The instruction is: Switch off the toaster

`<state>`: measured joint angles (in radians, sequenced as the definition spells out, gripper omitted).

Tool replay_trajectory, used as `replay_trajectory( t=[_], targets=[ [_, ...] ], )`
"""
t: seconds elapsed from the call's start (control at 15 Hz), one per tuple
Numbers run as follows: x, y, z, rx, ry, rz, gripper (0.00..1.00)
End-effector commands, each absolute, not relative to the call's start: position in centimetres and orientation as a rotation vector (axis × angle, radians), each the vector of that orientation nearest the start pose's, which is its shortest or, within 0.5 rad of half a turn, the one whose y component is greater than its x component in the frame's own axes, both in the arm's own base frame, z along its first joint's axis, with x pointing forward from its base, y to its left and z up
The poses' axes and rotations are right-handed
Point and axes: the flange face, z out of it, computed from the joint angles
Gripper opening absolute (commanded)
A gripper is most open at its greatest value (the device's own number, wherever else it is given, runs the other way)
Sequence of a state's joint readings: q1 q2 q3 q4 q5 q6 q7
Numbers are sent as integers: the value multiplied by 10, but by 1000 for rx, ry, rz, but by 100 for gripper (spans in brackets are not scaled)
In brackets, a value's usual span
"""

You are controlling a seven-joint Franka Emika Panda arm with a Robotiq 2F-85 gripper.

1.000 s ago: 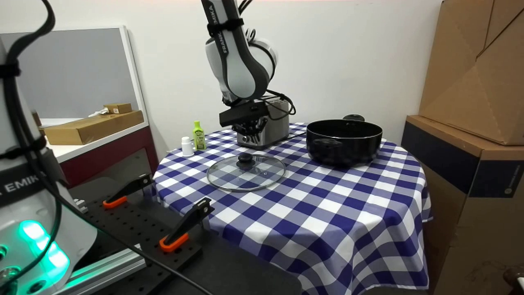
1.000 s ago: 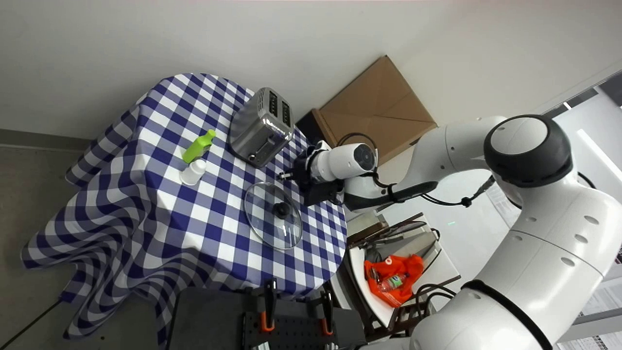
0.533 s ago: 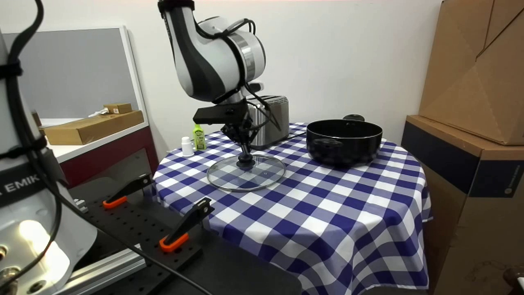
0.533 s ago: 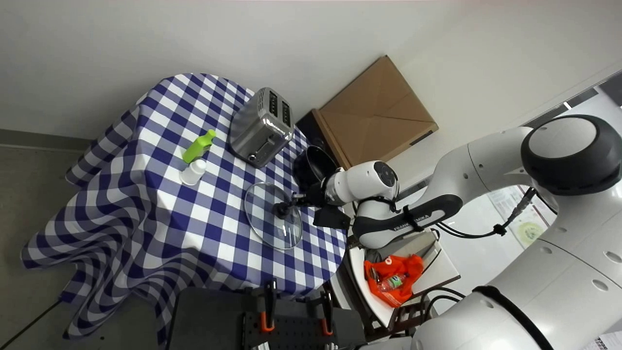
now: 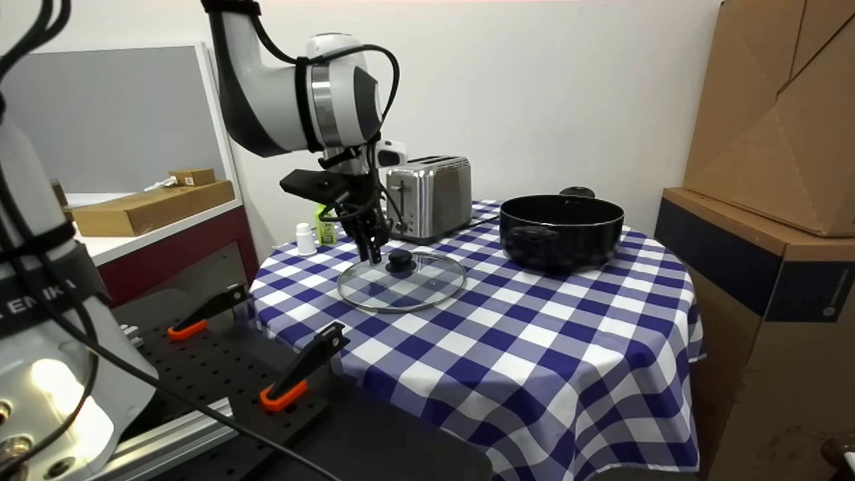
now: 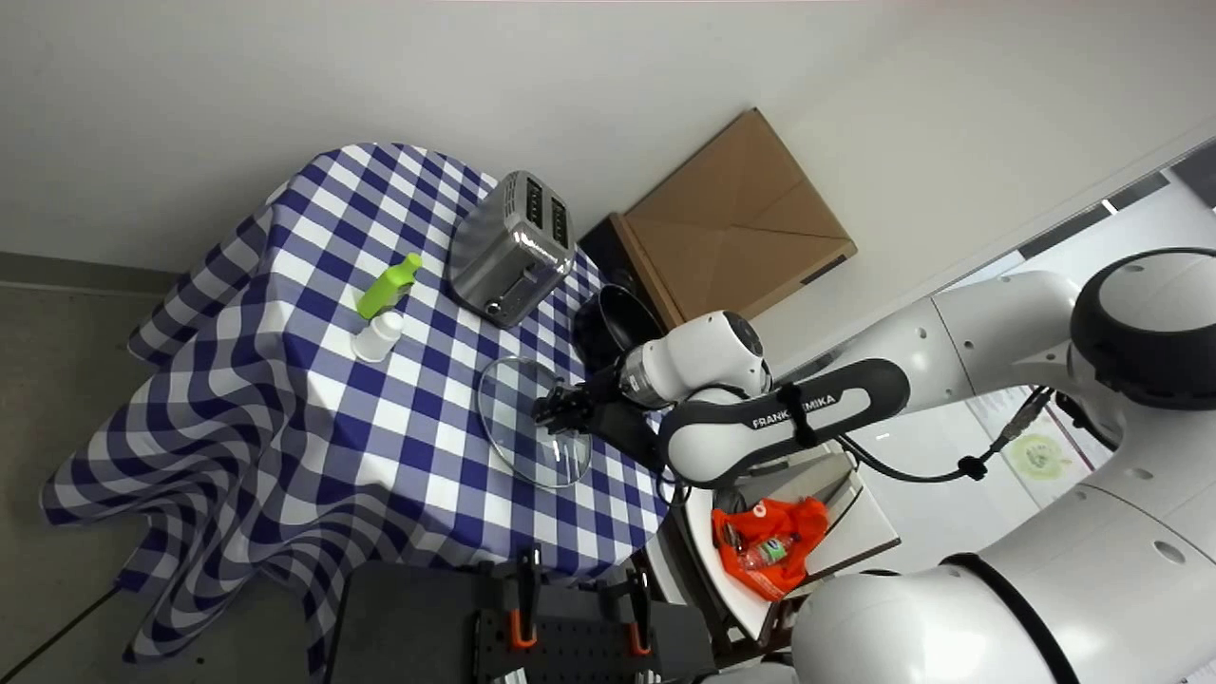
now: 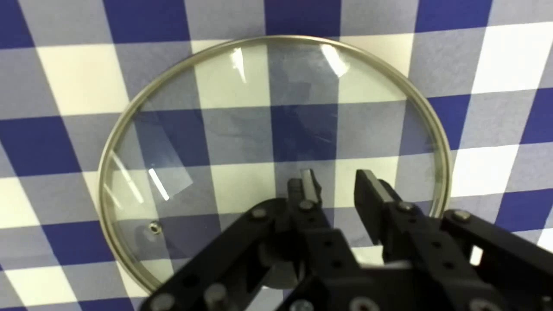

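Observation:
The silver toaster (image 5: 449, 195) stands on the checked cloth at the back of the table. Its end panel with lever and buttons shows in an exterior view, partly crossed by the arm's cable. It also shows from above with two dark slots in an exterior view (image 6: 489, 252); the slots look empty. It is out of the wrist view. My gripper (image 5: 371, 257) is well in front of the toaster, apart from it, low over the glass lid. In the wrist view the gripper (image 7: 332, 177) has its fingers apart with nothing between them.
The glass lid (image 7: 242, 134) lies under my gripper; its black knob (image 5: 401, 260) stands beside the fingers. A black pot (image 5: 561, 234) stands right of the toaster. A white bottle (image 6: 378, 336) and a green bottle (image 6: 389, 285) stand nearby. Cardboard boxes (image 5: 768, 267) border the table.
My gripper has moved away from the toaster's end panel, past the lid's knob, and over the lid. The toaster has not moved. The light on the robot's base turned from green to white.

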<state>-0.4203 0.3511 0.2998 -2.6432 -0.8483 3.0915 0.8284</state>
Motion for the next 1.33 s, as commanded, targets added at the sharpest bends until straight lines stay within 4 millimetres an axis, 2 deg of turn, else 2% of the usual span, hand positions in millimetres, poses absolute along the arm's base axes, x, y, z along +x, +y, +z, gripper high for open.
replay_trajectory(
  t=[0.0,0.13,0.33,0.67,0.93,1.0,1.07,1.13,1.2,1.27],
  targets=[
    [417,32,157,-3016,271,-123,63],
    [436,33,178,-2988,312,-106,76],
    [465,31,220,-2978,313,-79,98],
    [511,13,303,-3033,227,33,100],
    [524,-7,361,-3106,139,217,100],
    [527,-7,391,-3115,119,215,100],
    [530,-15,406,-3115,112,258,100],
    [531,-25,413,-3133,117,332,100],
    [531,-19,386,-3113,143,263,100],
    [532,-21,401,-3127,141,287,100]
  ],
)
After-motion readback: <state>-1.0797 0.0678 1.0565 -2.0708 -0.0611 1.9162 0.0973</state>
